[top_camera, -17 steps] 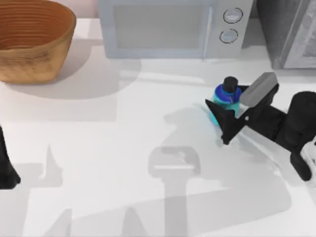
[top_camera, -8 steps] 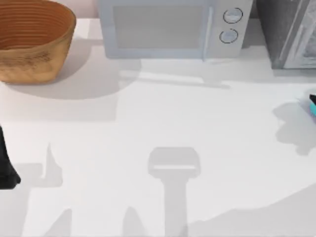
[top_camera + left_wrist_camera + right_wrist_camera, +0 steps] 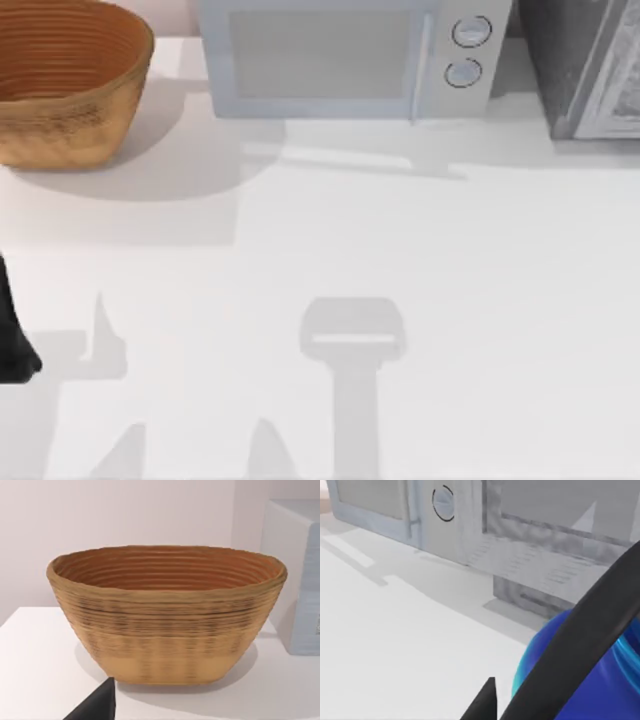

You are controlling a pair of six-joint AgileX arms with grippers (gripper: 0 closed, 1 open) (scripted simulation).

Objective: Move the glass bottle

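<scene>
Glass bottle [image 3: 592, 690] pinned close against right gripper [image 3: 530, 700], jaws clamped on its blue body so it can travel, gray cabinet [image 3: 560, 555] just behind it; left arm [image 3: 12, 340] parked at table's 9 o'clock, jaw state indeterminate.

Bright, even light floods the white table [image 3: 420, 260], with soft-edged grey shadows everywhere. The basket [image 3: 60, 80] throws a broad shadow toward 4 o'clock; the microwave [image 3: 350, 55] drops a pale band along its front, toward 6 o'clock. A T-shaped shadow and two pointed ones lie near 6 and 7 o'clock. No glare shows. The overhead view is slightly soft throughout. In the left wrist view, the basket's [image 3: 167, 615] weave smears into blurred bands, a dim shadow pooling beneath it. In the right wrist view, the blue bottle [image 3: 585, 690] and dark finger [image 3: 580, 640] sit close and blurred.
</scene>
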